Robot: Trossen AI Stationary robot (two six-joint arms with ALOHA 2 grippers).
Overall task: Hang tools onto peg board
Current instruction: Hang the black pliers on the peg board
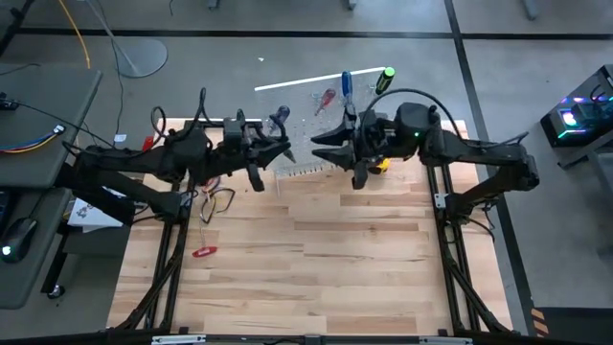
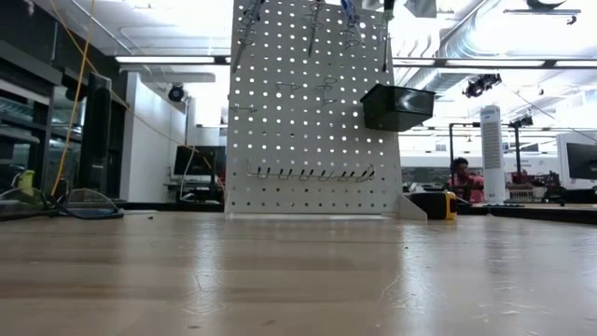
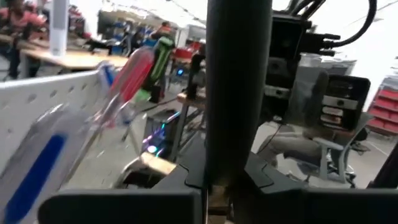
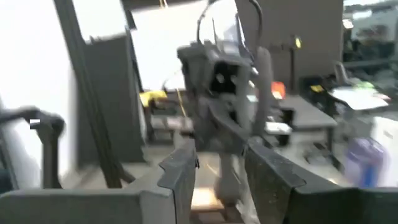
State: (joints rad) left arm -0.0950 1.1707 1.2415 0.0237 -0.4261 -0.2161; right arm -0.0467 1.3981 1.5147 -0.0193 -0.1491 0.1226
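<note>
The peg board [image 1: 321,115] is standing at the counter's [image 1: 316,259] far edge, several screwdrivers [image 1: 346,84] hanging. Left pincer [image 1: 284,153] beside it is gripping a dark tool [image 3: 239,93]; right pincer [image 1: 326,144] is parting, empty. Red cutters [image 1: 204,252] are lying unhung.

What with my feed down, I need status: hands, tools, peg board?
Left hand by peg board. Right hand open, facing it. Blue screwdriver, red screwdriver, green-black screwdriver hung. Yellow tape measure at board's foot.

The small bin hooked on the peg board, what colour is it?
Black. The bin shows best in the low view, against the white peg board.
</note>
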